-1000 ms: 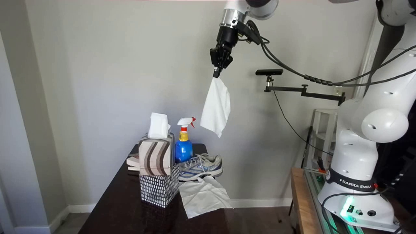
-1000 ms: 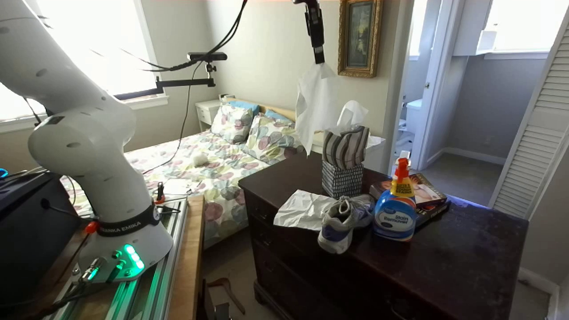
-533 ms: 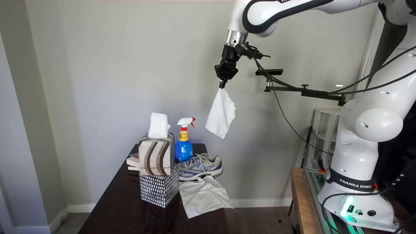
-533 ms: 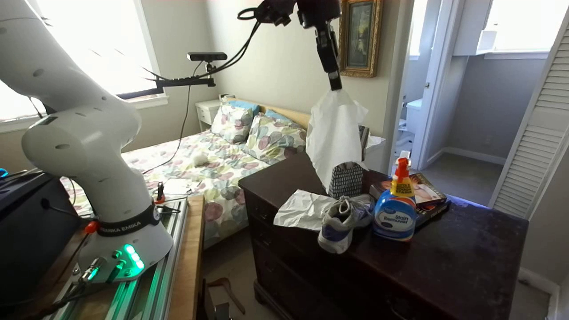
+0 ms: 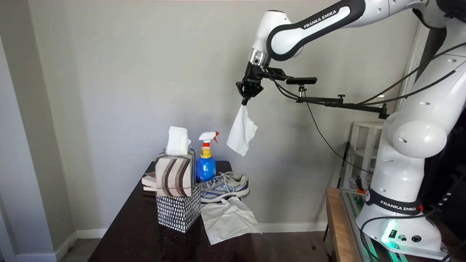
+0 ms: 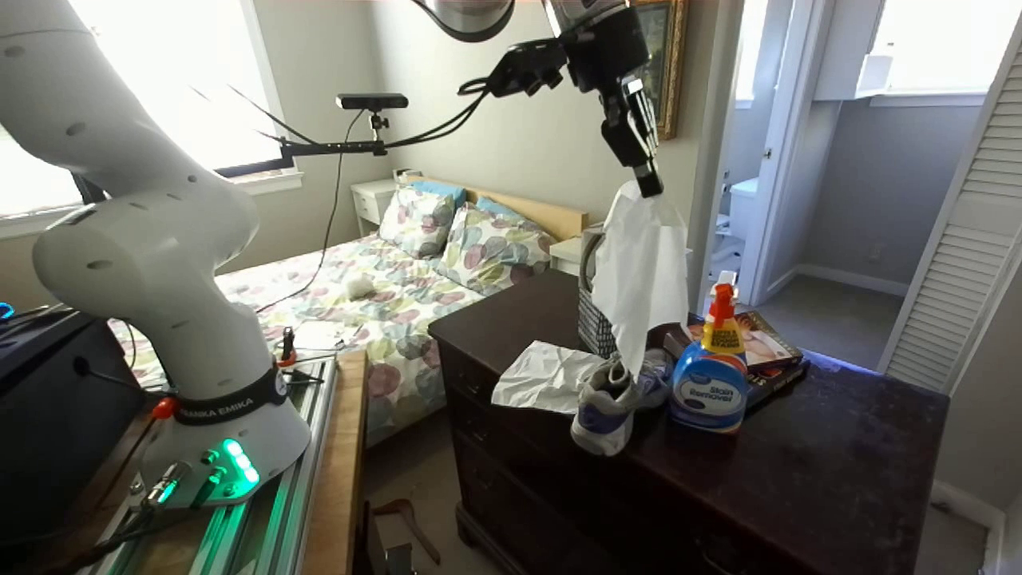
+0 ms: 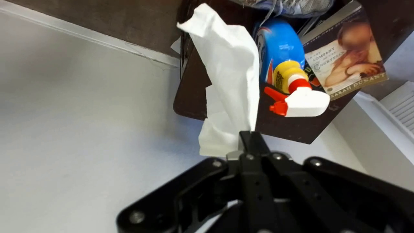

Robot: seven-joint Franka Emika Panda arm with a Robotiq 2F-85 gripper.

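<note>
I'm working over a glossy dark wood dresser (image 6: 846, 463) with drawers down one long side, and yeah, it's a bedroom: bed (image 6: 375, 307) with a patterned cover, blown-out window (image 6: 192, 48), plain pale wall (image 5: 109, 91), doorway through to a toilet (image 6: 744, 200). By the drawer-side edge there's a running shoe (image 5: 225, 187), plus a crinkled white sheet (image 5: 231, 222) that reaches that edge. A blue spray bottle (image 6: 709, 391) stands upright beside the shoe, books (image 6: 770, 343) right next to it. Nearer the bed end, a striped tissue box (image 5: 174, 174) sits on a black-and-white patterned box (image 5: 178, 211).

My pincer (image 5: 244, 103) is clamped together, no gap at the tips that I can see, pinching one end of a white tissue (image 5: 241, 131). The tissue hangs in mid-air near the drawer-side edge; how far in from it I can't tell. Long axis runs close to vertical with a slight lean, free end pointing down. In an exterior view, wall shows between its bottom corner and the shoe, so they're not touching.
</note>
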